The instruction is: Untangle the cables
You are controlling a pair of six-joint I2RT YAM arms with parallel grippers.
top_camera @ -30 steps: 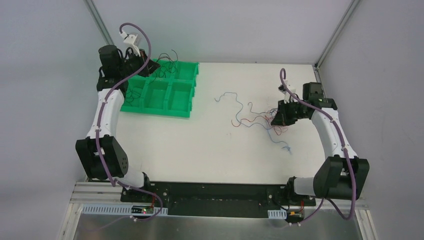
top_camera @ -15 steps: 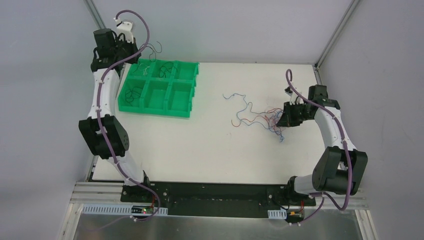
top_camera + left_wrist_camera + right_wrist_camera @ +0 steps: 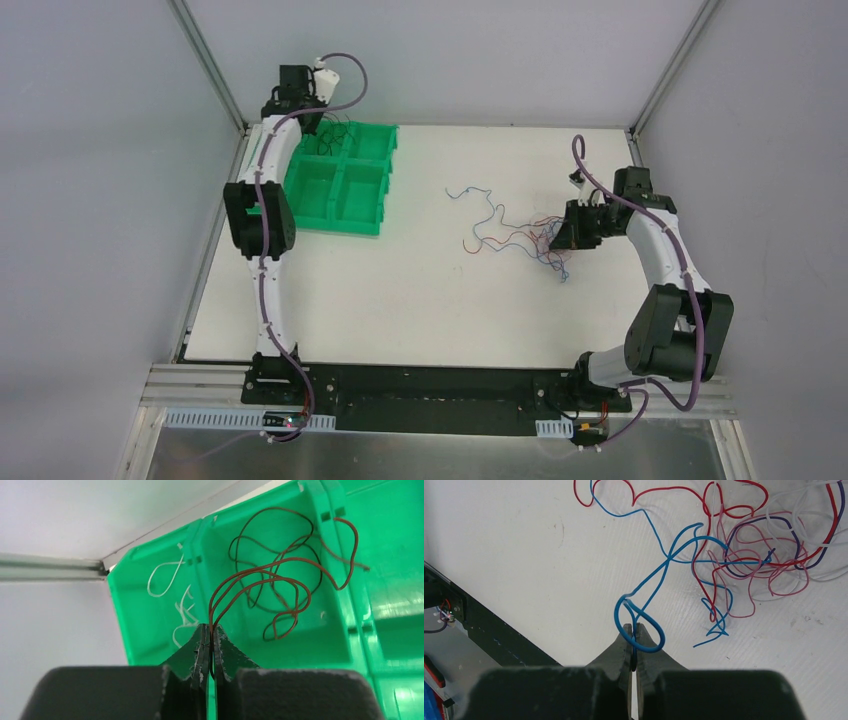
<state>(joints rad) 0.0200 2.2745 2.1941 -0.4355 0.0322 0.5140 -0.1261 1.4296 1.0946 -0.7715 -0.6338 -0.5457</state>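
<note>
My left gripper (image 3: 318, 122) hangs over the back of the green bin (image 3: 335, 226), and in the left wrist view it (image 3: 210, 628) is shut on thin dark wires (image 3: 260, 582) that loop out above a compartment. White wires (image 3: 170, 577) lie in the corner compartment. My right gripper (image 3: 560, 238) sits at the right end of the tangled cables (image 3: 520, 240). The right wrist view shows that gripper (image 3: 634, 628) shut on a loop of blue cable (image 3: 641, 625), which leads into the knot of red, pink, purple and white cables (image 3: 754, 555).
The bin's wall (image 3: 145, 630) stands near the table's back-left corner. A loose blue cable (image 3: 470, 195) trails away from the tangle towards the middle of the table. The black base rail (image 3: 484, 630) runs along the near edge.
The left arm has swung right along the back wall, carrying the dark wires over the bin's rear compartments. The right gripper stayed shut on the blue cable and shifted only slightly.
</note>
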